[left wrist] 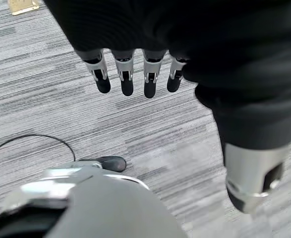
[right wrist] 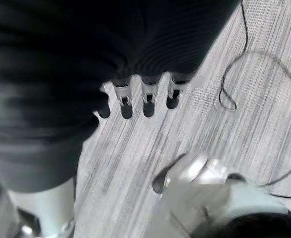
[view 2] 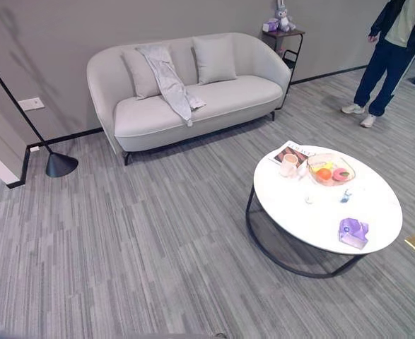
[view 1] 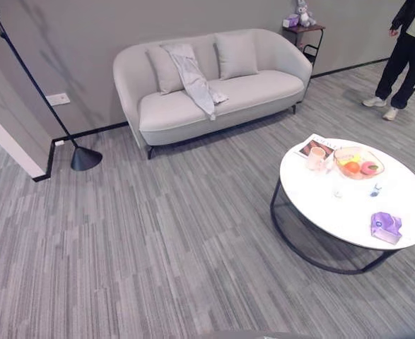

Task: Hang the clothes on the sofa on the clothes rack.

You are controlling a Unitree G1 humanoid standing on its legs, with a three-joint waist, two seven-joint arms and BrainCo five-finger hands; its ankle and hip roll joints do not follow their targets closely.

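A light grey garment [view 1: 195,79] lies draped over the backrest and seat of a pale two-seat sofa [view 1: 214,106] against the far wall. It hangs between two cushions, its lower end reaching the seat's front. My left hand [left wrist: 135,74] hangs over the striped floor with straight fingers and nothing in it. My right hand [right wrist: 140,101] likewise hangs over the floor, fingers relaxed and holding nothing. Both hands are far from the sofa.
A round white coffee table [view 1: 405,194] stands to the right with a fruit bowl [view 1: 358,163], cup, magazine and purple item. A floor lamp base [view 1: 85,158] sits left of the sofa. A person [view 1: 404,56] stands at the far right by a small side table [view 1: 305,32].
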